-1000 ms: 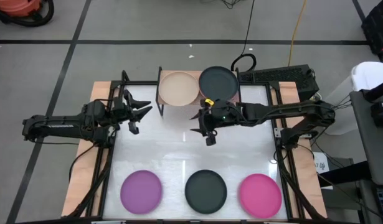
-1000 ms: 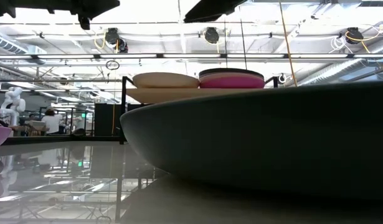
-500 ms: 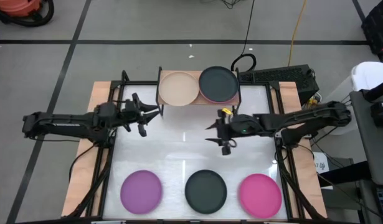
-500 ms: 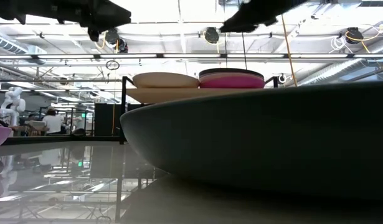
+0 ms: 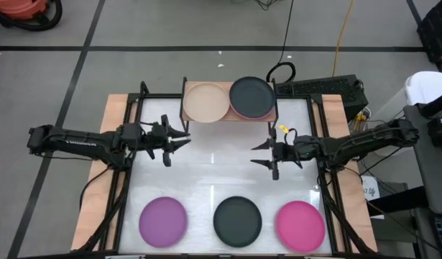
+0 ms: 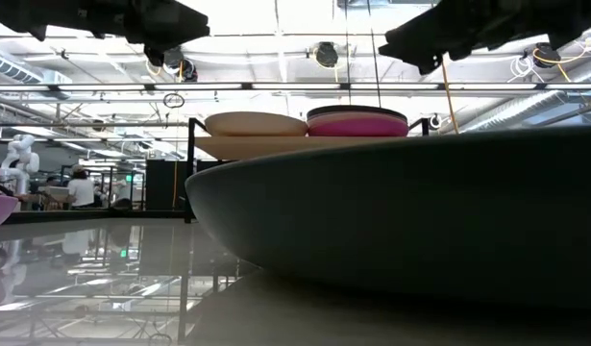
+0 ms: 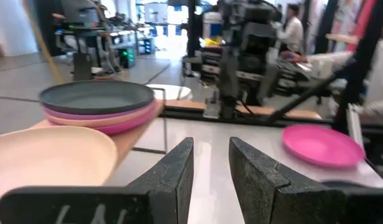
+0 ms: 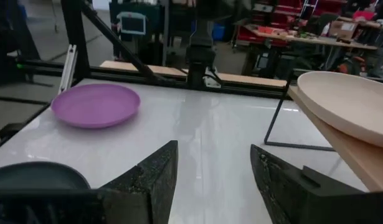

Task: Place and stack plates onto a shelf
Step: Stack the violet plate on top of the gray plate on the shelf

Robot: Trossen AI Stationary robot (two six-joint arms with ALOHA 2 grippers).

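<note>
The shelf (image 5: 228, 86) stands at the table's far edge. On its wooden top lie a beige plate (image 5: 205, 102) and, beside it, a stack topped by a dark grey plate (image 5: 251, 96) over magenta and pale pink ones (image 7: 110, 118). A purple plate (image 5: 163, 221), a dark grey plate (image 5: 237, 220) and a magenta plate (image 5: 300, 224) lie flat in a row along the near edge. My left gripper (image 5: 181, 137) hovers open, left of and nearer than the shelf. My right gripper (image 5: 262, 152) hovers open over the table's middle right, empty.
Black frame rails (image 5: 127, 180) run along the table's left and right sides. White tabletop (image 5: 213, 173) lies bare between the shelf and the near row of plates. In the low view the near dark grey plate (image 6: 401, 221) fills the foreground. People stand in the room beyond.
My right gripper has drawn back from just in front of the shelf toward the table's right edge and slightly nearer, staying open and empty. My left gripper has moved rightward, closer to the shelf's left end. No plate has moved.
</note>
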